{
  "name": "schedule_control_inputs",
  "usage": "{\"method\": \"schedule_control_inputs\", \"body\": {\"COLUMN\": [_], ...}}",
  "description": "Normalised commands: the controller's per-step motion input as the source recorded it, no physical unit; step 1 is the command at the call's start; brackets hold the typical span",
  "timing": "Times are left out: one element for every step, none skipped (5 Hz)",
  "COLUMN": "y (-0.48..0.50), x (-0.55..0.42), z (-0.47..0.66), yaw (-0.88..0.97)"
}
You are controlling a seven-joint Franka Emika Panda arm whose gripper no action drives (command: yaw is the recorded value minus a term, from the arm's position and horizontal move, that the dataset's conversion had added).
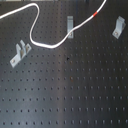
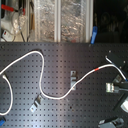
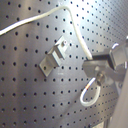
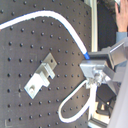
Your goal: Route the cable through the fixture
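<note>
Cable (image 1: 37, 41): long, thin, white, flexible; lies in loose S-curves partly on the black perforated counter in both exterior views.
Red band (image 1: 95, 13): short, near one end.
Contact: passes against the middle metal clip (image 1: 70, 25).
Routing: not threaded through the other clips.

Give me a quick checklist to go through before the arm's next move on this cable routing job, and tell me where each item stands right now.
1. Cable lies fully on the perforated board: not ok, part of it is held up in the gripper.
2. Red band visible as a reference mark: ok.
3. Cable seated in the middle clip: cannot tell; it crosses at the clip, but whether it sits in the slot is unclear.
4. Cable in the left clip: not ok, it runs beside that clip.
5. Cable in the right clip: not ok, that clip stands apart from it.
6. Gripper holding the cable: ok, both wrist views show it pinched with a loop hanging.
</note>
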Motion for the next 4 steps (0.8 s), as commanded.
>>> {"method": "schedule_control_inputs", "body": {"y": [-0.004, 0.011, 0.012, -0.697], "x": [-0.038, 0.01, -0.013, -0.631], "z": [0.01, 0.0, 0.0, -0.01], "yaw": [0.0, 0.0, 0.0, 0.0]}}
